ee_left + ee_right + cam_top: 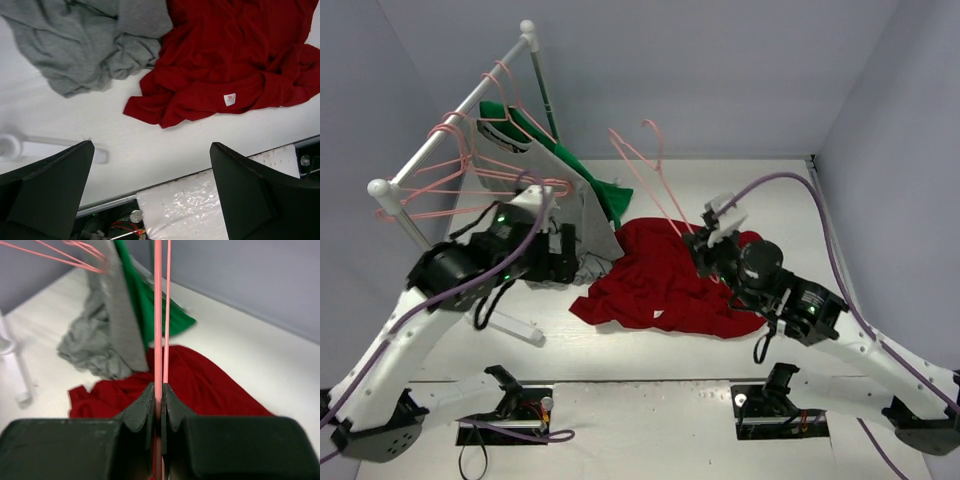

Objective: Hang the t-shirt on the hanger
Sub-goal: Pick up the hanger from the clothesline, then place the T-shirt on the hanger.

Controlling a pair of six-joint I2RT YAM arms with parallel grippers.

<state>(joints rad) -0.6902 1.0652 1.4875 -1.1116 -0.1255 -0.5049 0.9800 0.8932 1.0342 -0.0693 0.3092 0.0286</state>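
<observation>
The dark red t-shirt (pixel 665 280) lies crumpled on the white table; in the left wrist view (pixel 225 55) a small white tag shows on it. My right gripper (pixel 707 240) is shut on the wire of a pink hanger (pixel 642 178), which sticks up and to the left above the shirt's far edge. In the right wrist view the gripper (pixel 159 390) pinches the hanger wire (pixel 158 315), with the red t-shirt (pixel 200 380) below. My left gripper (pixel 570 255) hangs open and empty over the table near the shirt's left edge; the left wrist view shows the gripper (pixel 152 145) wide apart.
A white clothes rack (pixel 450 110) stands at the left with several pink hangers (pixel 460 170), a green garment (pixel 600 185) and a grey t-shirt (pixel 585 215) trailing onto the table (pixel 85 45). The rack's foot (pixel 30 147) lies near the left arm.
</observation>
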